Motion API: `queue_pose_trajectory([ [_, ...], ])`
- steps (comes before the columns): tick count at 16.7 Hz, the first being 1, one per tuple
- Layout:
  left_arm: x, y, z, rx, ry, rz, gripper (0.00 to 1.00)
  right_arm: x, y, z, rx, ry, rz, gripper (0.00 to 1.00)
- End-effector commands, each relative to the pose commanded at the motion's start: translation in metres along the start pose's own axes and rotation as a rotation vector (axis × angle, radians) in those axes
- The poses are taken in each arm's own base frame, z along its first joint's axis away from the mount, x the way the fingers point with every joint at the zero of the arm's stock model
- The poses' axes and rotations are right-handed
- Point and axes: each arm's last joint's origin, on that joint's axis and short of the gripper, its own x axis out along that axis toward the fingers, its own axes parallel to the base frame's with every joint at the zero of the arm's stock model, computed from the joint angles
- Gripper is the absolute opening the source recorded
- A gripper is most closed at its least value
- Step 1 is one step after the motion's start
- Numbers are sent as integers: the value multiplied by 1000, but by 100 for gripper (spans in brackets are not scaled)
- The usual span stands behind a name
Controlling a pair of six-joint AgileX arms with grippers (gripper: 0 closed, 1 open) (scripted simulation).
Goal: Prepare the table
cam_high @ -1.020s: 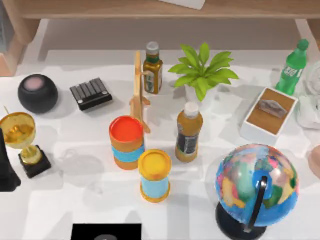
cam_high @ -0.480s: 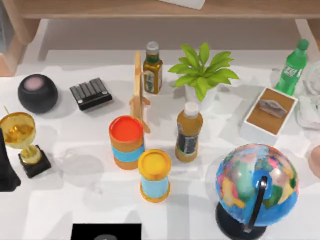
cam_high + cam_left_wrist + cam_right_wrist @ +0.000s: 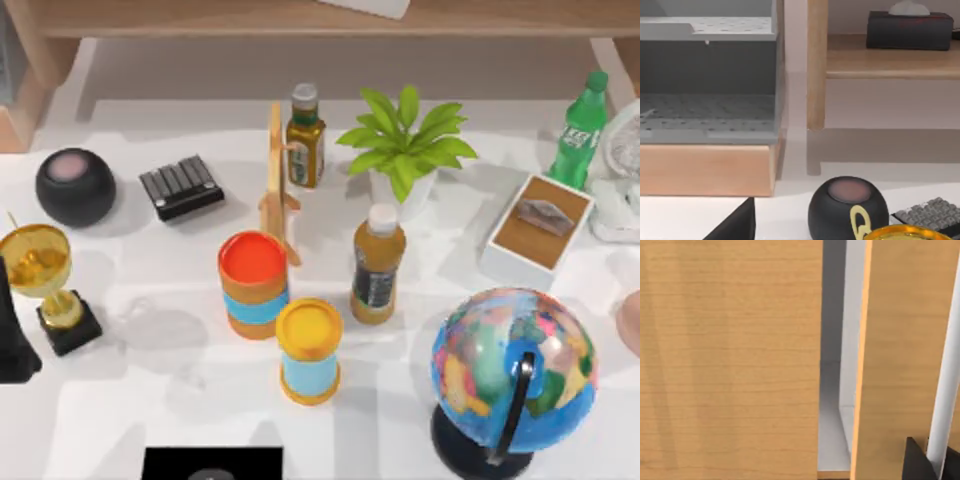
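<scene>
Within the last second the tall green plastic bottle (image 3: 582, 125) tipped slightly on the side of the right gripper (image 3: 917, 460), whose jaws I could not tell open or closed, so preparing the cluttered white counter (image 3: 120, 410) below them had probably barely begun.

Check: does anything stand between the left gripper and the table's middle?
Yes. The trophy stands right beside the left gripper at the left edge of the table. Farther in, the red-lidded can and yellow-lidded can crowd the middle.
</scene>
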Motion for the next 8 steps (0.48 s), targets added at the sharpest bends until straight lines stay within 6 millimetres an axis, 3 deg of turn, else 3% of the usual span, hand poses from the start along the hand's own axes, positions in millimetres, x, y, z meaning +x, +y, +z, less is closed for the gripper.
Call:
queue_pose_trajectory([
  [5, 0, 0, 0, 0, 0, 0, 100, 0, -2, 1, 0, -4, -7, 0],
  [8, 0, 0, 0, 0, 0, 0, 100, 18, -2, 2, 0, -5, -6, 0],
])
